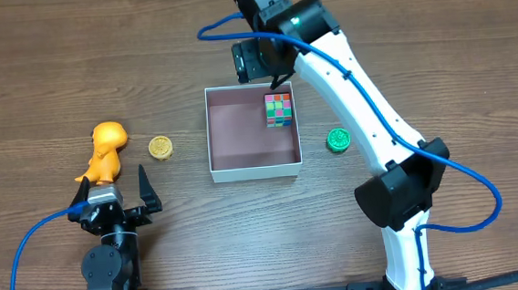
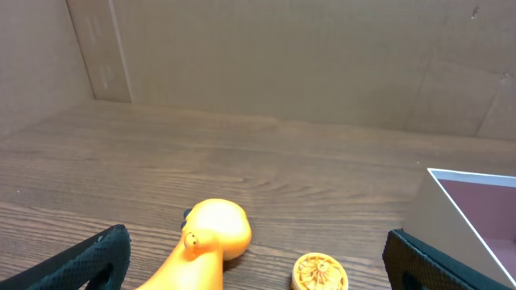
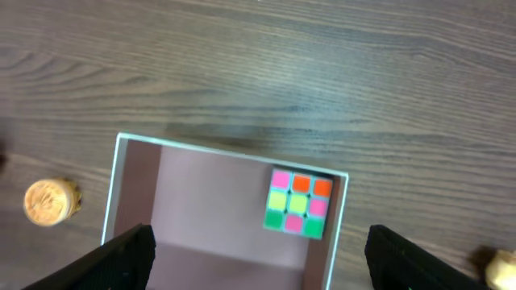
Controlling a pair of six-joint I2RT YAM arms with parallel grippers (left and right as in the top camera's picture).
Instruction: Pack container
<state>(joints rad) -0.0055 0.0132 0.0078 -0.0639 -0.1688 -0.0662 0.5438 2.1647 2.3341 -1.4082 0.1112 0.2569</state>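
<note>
The container, a shallow white-walled square box with a pinkish-brown floor, sits mid-table. A multicoloured cube lies in its far right corner, free of any grip. My right gripper hovers above the box's far edge. In the right wrist view it is open, with the cube and the box wall below it. My left gripper is open at the front left, held above the table near an orange animal toy. The left wrist view shows that toy below its wide jaws.
A yellow round disc lies between the orange toy and the box, also visible as the yellow disc in the left wrist view. A green round disc lies just right of the box. Cardboard walls stand behind the table.
</note>
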